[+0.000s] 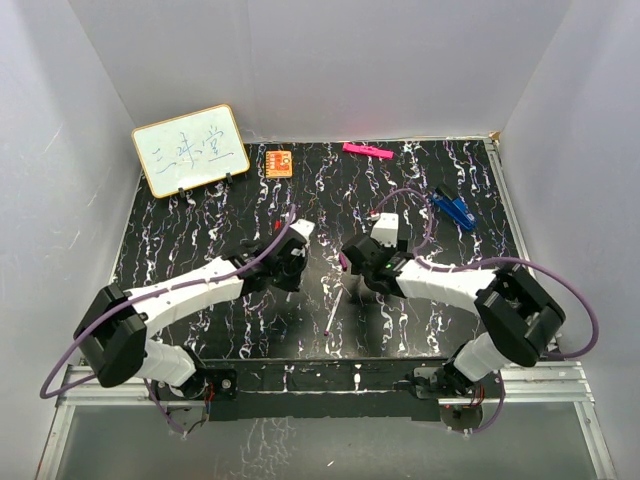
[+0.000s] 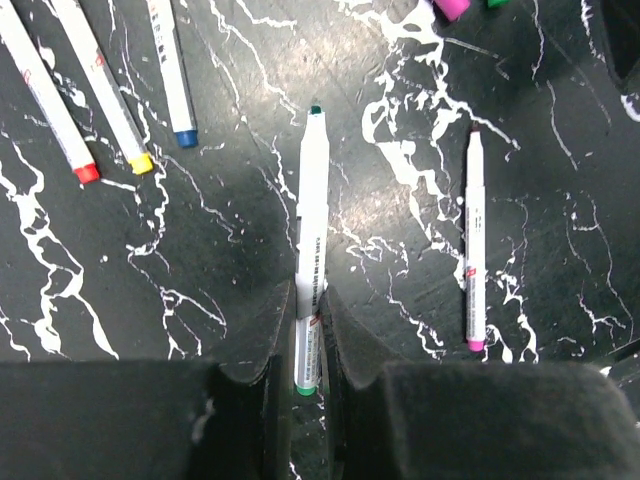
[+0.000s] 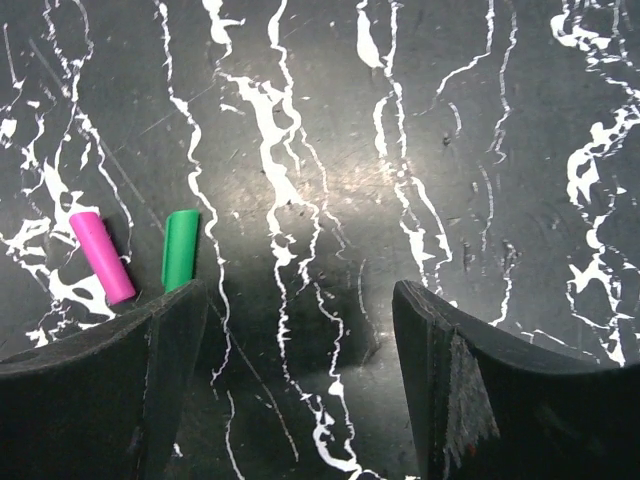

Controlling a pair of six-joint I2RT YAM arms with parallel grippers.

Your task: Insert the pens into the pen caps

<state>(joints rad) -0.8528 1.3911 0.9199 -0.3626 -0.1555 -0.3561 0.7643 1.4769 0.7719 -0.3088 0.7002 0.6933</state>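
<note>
Tools: left tool (image 2: 308,330) clamped narrow on green pen (image 2: 313,220), mid-table; right tool (image 3: 300,340) wide, nothing between.
Caps: green cap (image 3: 180,250), pink cap (image 3: 101,257), side by side on table (image 3: 500,150), just beside one finger of the right tool.
Loose: purple-tipped pen (image 2: 475,250), right of green pen.

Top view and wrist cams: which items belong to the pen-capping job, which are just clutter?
Job: green pen in left claw, magenta-ended pen, red pen, yellow pen, blue pen, green cap, pink cap.
Clutter: whiteboard, orange card, pink bar, blue clip.
</note>
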